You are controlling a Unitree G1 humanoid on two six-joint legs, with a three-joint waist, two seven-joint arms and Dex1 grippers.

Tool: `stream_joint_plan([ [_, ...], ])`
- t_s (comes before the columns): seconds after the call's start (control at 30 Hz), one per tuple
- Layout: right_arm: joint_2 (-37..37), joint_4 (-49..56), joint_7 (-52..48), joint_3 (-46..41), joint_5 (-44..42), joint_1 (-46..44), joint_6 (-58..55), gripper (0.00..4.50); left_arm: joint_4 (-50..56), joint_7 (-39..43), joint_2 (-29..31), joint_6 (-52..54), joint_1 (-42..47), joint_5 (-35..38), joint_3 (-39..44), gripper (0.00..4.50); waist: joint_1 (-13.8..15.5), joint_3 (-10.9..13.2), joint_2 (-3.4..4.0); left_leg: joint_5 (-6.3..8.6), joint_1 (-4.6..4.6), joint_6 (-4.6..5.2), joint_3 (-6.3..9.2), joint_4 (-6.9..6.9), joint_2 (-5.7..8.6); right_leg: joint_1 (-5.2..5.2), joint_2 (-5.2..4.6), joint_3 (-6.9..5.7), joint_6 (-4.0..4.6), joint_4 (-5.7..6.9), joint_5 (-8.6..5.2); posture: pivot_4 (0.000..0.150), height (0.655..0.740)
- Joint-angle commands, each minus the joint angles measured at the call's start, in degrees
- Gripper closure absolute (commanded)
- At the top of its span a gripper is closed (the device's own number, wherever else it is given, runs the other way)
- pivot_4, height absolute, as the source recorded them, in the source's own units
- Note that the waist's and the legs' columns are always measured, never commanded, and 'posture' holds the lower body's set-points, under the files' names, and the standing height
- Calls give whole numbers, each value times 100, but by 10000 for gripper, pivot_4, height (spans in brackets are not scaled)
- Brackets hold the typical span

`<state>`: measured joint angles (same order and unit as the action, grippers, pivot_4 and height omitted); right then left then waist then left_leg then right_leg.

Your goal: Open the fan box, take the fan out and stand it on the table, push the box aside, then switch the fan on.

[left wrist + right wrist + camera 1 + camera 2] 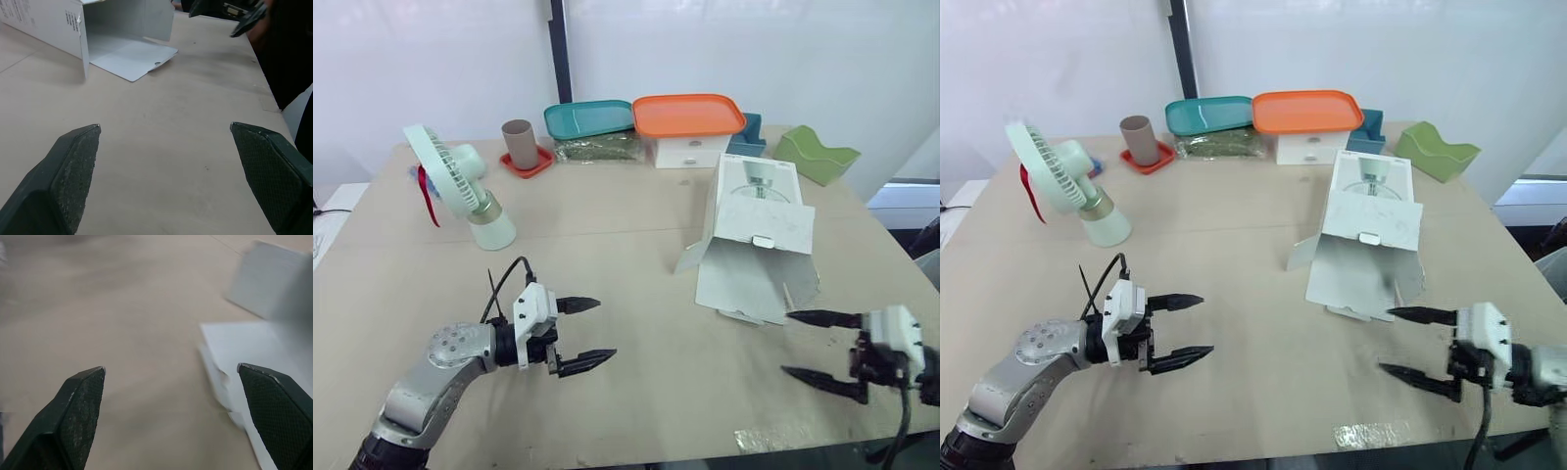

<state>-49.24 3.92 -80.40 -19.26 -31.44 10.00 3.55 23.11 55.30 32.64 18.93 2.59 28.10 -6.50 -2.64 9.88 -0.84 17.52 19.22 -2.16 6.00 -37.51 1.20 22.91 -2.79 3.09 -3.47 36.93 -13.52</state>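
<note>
The fan (460, 186) stands upright far left on the table (636, 392), grille facing left; the box (754, 230) lies right of centre, lengthwise away, flaps open nearward; left gripper (607, 328) and right gripper (786, 343) gape empty.

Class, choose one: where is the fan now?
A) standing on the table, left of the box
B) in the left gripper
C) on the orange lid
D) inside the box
A: the fan stands upright on the table, apart from and left of the opened box.
</note>
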Motion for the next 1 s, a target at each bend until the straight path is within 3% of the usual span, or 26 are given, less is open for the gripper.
stream_joint_plan([
  [0.03,587,761,524,893,212,-665,-13,555,45,-317,-144,-199,-91,-5,304,0,-1,2,-4,-1,-2,-2,-2,-2,-2,0,2,2,-1,0,3,1500,7400],
  [0.33,1644,774,1501,2000,487,-1907,-626,555,428,-1617,-689,-306,-701,-68,1113,0,85,2,-4,-1,9,-66,20,-8,0,42,-4,-11,37,-1,28,1500,7400],
  [0.57,2136,190,1318,2440,470,-2818,-760,555,786,-3144,-1740,-970,-1348,-770,1461,0,126,1,-9,3,7,-73,16,-9,0,40,-7,-11,36,-8,30,1500,7400],
  [1.0,2332,-226,1221,2441,447,-3284,-653,555,1368,-5557,-3058,-1086,-925,-2073,1578,0,137,-1,-16,3,11,-73,24,-11,4,35,-7,-21,35,-11,31,1500,7400],
])
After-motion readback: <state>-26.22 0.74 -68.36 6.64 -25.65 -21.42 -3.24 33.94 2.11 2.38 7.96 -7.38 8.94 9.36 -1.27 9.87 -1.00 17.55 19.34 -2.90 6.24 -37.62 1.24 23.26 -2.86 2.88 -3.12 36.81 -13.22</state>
